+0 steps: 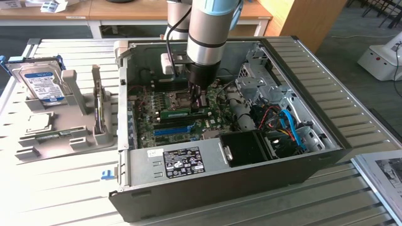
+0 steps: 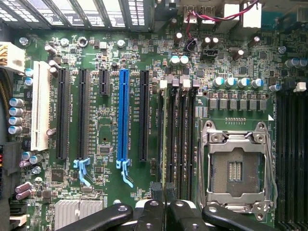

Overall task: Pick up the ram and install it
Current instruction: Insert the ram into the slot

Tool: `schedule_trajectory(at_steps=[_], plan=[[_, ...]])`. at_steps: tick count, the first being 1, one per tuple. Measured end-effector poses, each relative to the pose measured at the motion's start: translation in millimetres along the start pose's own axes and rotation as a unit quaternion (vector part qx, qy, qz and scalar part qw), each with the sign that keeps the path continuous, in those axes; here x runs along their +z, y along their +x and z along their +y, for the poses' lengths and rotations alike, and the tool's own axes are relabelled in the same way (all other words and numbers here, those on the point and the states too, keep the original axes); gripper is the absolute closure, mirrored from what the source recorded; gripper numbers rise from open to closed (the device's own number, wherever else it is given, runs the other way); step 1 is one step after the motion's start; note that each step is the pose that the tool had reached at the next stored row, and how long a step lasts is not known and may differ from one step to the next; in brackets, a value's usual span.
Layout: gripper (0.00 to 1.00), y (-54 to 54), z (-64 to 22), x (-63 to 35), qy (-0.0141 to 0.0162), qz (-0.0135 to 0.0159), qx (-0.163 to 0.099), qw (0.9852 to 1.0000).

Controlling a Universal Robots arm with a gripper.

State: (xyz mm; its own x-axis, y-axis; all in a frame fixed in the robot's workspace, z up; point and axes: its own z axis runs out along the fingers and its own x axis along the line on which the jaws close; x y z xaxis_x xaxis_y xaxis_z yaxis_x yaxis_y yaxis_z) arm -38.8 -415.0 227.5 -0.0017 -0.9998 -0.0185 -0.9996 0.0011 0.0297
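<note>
Green ram (image 1: 176, 113) — pinched between fingers (image 2: 156, 195).

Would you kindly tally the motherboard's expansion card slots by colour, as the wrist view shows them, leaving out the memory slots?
White slot: 1
Blue slot: 1
Black slots: 4
Total: 6
</note>
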Motion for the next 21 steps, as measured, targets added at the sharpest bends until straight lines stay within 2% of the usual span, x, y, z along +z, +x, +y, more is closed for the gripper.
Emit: schedule_trajectory(at_steps=[9, 21], plan=[[0.88, 0.0, 0.0, 0.2, -0.0001, 0.0001, -0.003, 1.0000], [0.88, 0.1, -0.1, 5.3, 0.0004, 0.0002, -0.003, 1.0000]])
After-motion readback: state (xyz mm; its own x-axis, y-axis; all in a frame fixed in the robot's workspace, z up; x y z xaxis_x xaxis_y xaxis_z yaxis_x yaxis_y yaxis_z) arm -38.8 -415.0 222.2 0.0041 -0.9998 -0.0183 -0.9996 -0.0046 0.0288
